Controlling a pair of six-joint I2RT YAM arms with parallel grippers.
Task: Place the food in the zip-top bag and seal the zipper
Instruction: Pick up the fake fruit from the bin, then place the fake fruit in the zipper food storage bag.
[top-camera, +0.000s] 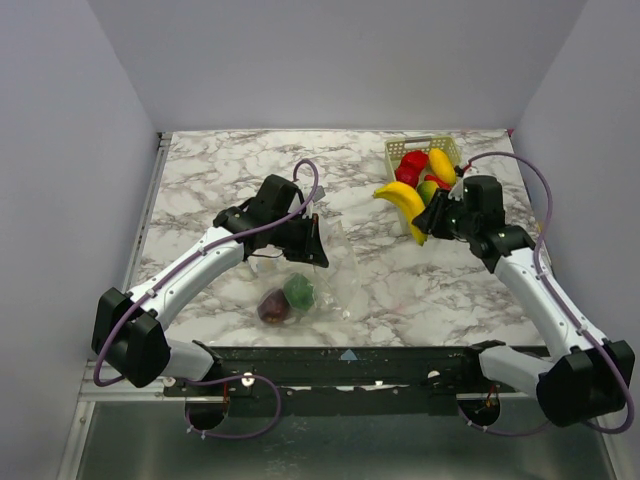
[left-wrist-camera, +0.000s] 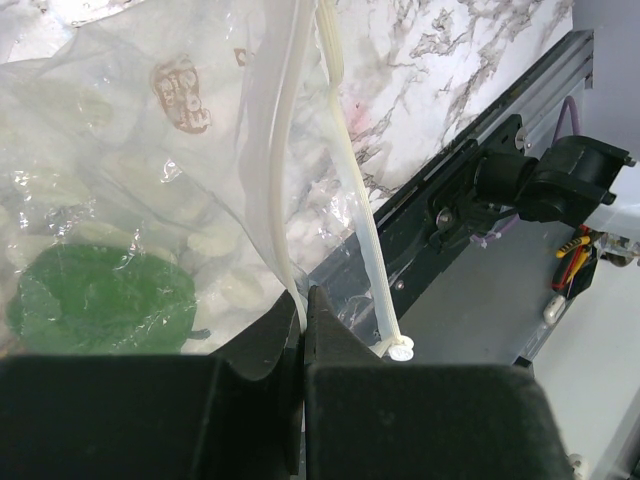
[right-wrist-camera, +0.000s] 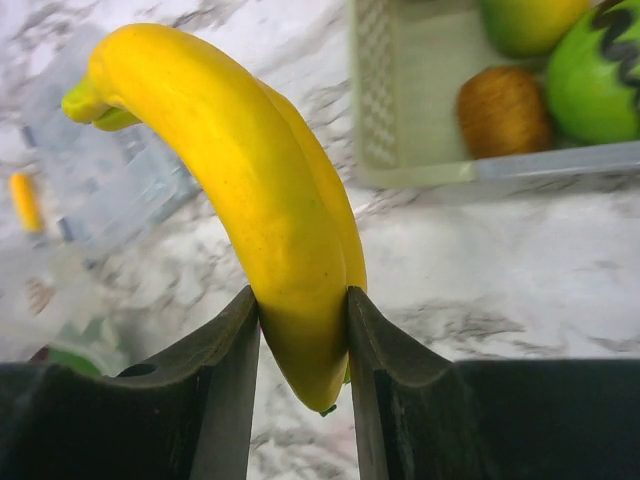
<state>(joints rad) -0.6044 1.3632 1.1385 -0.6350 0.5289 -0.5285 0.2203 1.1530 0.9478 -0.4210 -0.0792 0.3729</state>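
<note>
Clear crinkly zip-top bag (top-camera: 340, 280) holds two glossy foods (left-wrist-camera: 100, 295) (green piece (top-camera: 298, 290), maroon piece (top-camera: 273, 306)); my left gripper (left-wrist-camera: 304, 300) pinches its white zipper (left-wrist-camera: 283, 200); right of it, my right gripper (right-wrist-camera: 300, 325) clamps two joined yellow bananas (right-wrist-camera: 250, 170).

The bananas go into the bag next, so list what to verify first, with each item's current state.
1. bananas clamped between the right hand's fingers: ok.
2. Bananas outside the basket: ok.
3. left hand pinching the zip-top bag at its mouth edge: ok.
4. zipper unsealed, its strips apart beside the left hand: ok.
5. Mouth open wide enough for the bananas: cannot tell.
6. Room beside the green food and maroon food inside: cannot tell.
</note>
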